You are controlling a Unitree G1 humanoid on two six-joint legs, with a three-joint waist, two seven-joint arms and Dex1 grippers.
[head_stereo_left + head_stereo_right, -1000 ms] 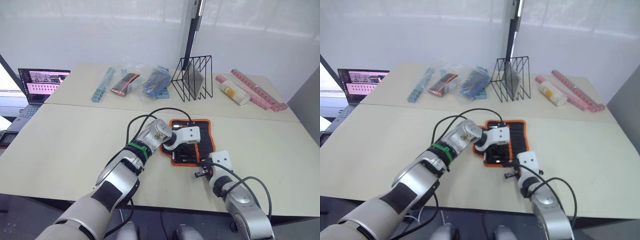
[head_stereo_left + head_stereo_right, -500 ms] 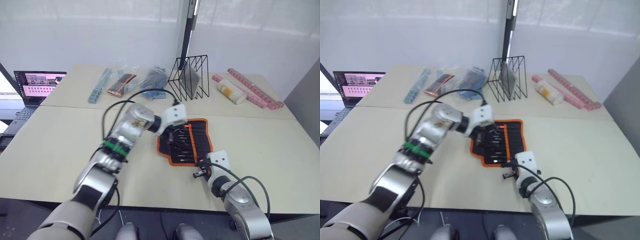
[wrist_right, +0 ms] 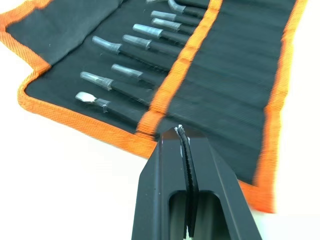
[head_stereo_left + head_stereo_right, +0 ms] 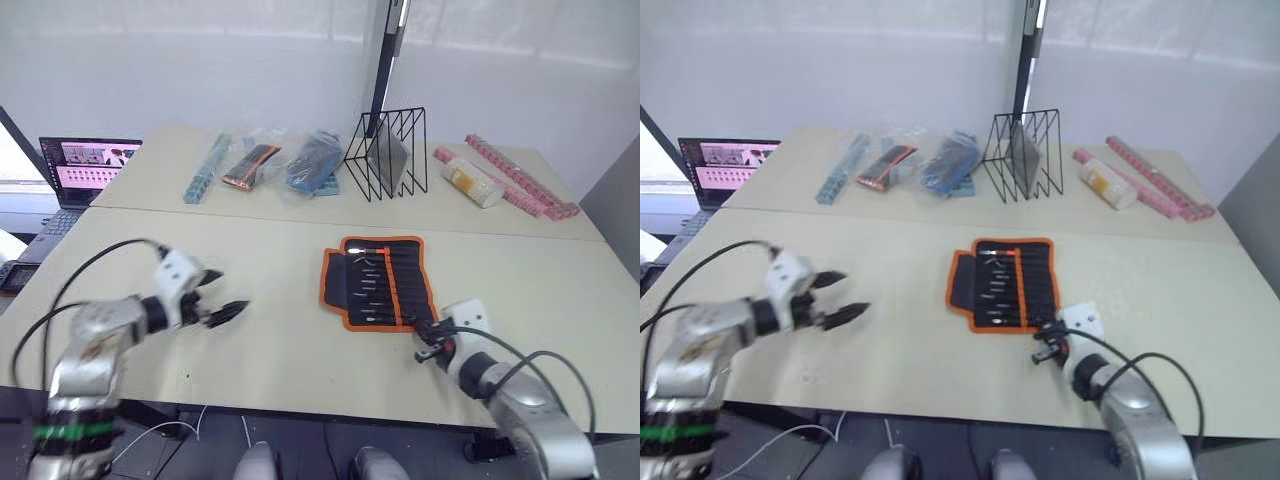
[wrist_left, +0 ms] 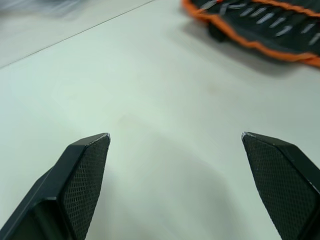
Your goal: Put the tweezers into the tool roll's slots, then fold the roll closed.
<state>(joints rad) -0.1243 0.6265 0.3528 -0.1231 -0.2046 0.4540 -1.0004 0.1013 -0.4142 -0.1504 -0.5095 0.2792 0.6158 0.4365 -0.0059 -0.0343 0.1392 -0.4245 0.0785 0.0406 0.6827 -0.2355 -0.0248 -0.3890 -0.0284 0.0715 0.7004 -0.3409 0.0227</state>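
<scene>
We count one tool roll [image 4: 378, 283], lying open on the bench [image 4: 280, 350] just ahead of the right hand [image 3: 183, 135]. Along the slots [image 3: 165, 95] beyond that hand's tips we count about nine slim tools with clear-capped ends [image 3: 107, 82]; which of them are tweezers we cannot tell. Far past both hands we count one laptop [image 4: 90, 165], one wire rack [image 4: 387, 155] and three bagged items [image 4: 265, 165].

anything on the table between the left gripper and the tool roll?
Nothing. Between the left gripper and the tool roll there is just bare table, seen from the head views and the left wrist view.
</scene>
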